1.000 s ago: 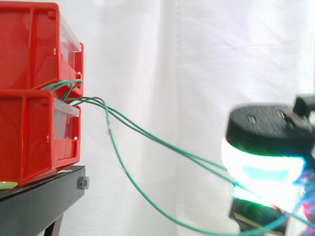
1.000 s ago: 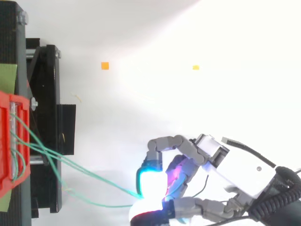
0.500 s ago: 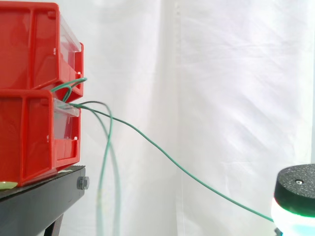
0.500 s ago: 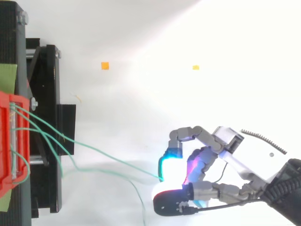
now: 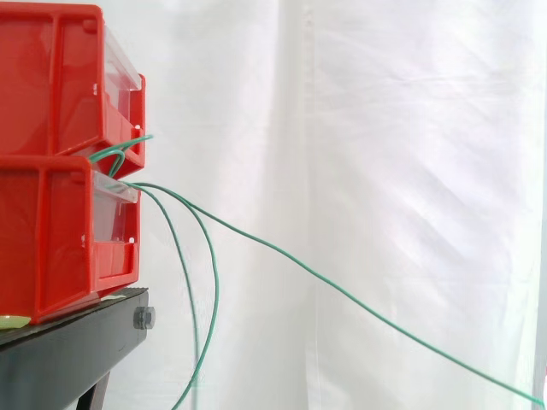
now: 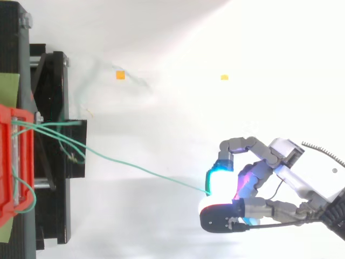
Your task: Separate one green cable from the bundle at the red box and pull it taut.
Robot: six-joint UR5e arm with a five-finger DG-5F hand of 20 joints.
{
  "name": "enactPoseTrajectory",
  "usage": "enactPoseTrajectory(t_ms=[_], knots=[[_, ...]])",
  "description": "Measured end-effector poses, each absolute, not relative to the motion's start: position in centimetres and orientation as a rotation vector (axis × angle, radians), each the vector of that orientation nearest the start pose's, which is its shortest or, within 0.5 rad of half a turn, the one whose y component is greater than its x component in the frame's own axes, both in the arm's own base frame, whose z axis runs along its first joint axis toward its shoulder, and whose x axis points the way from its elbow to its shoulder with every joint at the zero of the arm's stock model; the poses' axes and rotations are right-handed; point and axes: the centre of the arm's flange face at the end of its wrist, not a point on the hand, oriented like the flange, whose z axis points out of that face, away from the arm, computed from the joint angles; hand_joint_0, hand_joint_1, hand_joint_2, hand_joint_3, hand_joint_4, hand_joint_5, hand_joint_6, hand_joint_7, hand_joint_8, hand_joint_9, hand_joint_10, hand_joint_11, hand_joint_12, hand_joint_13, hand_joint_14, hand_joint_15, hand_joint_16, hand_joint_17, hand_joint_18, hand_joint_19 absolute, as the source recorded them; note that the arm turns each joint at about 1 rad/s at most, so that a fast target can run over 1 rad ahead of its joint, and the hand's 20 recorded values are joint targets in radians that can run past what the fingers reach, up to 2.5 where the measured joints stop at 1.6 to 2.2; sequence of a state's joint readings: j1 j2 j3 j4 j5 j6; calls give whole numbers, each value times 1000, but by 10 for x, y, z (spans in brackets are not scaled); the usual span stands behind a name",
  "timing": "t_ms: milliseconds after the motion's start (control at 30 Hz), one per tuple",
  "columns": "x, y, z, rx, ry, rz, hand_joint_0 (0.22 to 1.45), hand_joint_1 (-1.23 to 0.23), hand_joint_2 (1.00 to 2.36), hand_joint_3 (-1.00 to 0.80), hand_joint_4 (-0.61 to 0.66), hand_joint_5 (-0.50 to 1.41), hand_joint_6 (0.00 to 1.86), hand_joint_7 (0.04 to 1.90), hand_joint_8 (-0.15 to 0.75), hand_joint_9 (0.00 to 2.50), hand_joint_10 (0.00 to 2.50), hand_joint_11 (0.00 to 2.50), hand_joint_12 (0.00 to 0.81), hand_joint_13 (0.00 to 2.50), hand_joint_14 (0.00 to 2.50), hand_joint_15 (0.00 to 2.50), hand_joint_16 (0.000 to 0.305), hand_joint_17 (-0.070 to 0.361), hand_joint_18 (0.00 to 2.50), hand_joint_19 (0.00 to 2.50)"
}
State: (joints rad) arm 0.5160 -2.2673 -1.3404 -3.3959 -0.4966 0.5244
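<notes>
Two stacked red boxes (image 5: 51,231) stand at the left on a black stand (image 5: 68,350). Green cables come out between the boxes. One green cable (image 5: 342,291) runs in a straight, taut line down to the lower right edge. From above, this cable (image 6: 140,168) stretches from the red box (image 6: 8,162) to my hand (image 6: 280,170) at the lower right. The hand is shut on the cable's end, which is pinched between a cyan-glowing fingertip (image 6: 220,178) and the thumb. Two other green cables (image 5: 211,299) hang slack beside the stand.
The slack cables form loops (image 6: 75,154) over the black stand (image 6: 54,205) in the top view. Two small orange markers (image 6: 120,75) lie on the white floor. A white curtain hangs behind the work.
My hand has drawn away from the boxes to the right and left the side view. The held cable was already nearly straight. The other two cables slipped free and now hang down.
</notes>
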Motion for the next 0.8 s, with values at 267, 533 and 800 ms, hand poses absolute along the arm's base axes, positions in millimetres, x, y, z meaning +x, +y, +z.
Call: enactPoseTrajectory(t_ms=[267,533,800], knots=[[606,97,213,1679,955,484,700,-796,1010,-368,103,-52,913,1428,337,1663,29,1216,336,1266,28,911,44,99,934,811],[597,99,215,1674,940,492,700,-796,1009,-371,102,-52,913,1428,339,1663,29,1201,332,1265,25,910,44,100,936,819],[593,98,219,1677,945,480,700,-796,1009,-371,103,-52,914,1425,335,1658,28,1190,331,1265,27,910,44,100,934,810]])
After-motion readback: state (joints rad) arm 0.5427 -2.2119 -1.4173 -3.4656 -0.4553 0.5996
